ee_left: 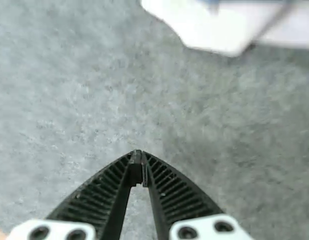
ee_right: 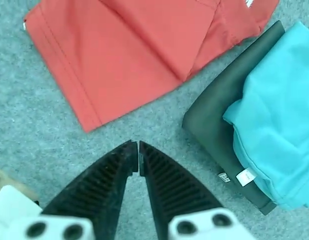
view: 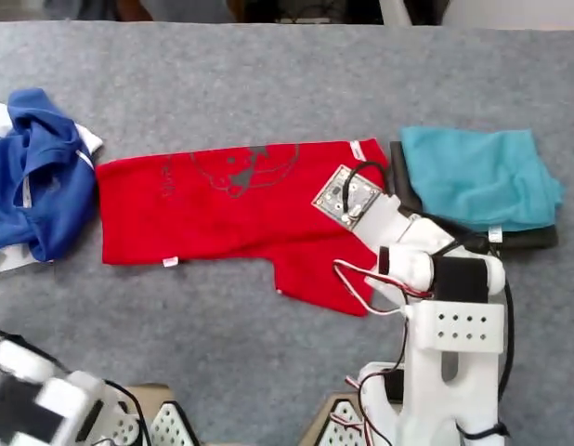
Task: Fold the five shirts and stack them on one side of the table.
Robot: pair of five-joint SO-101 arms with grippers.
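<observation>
Right gripper [ee_right: 138, 149]: I see both black jaws pressed together at the tips, with nothing between them. It hangs over bare grey cloth.
Left gripper [ee_left: 138, 162]: the jaws also meet at the tips and hold nothing. It is low over the grey table cover [view: 268, 74].
Red shirt [view: 222, 204]: lies folded in half lengthwise just ahead of my right gripper. Its nearest hemmed corner is close to the jaw tips but not touching them. A grey print faces up on the part farthest from that gripper.
Teal shirt [view: 477, 177]: folded and lying on top of the dark shirt, ahead of the right gripper and to its right side.
Dark shirt [ee_right: 214, 120]: folded under the teal one. Its edge shows along the side nearest the right gripper, and it lies just beside the red shirt.
Blue shirt [view: 41, 177]: crumpled, past the far end of the red shirt and well apart from the right gripper.
White cloth [ee_left: 224, 25]: ahead of my left gripper, blurred. I cannot tell how it lies.
</observation>
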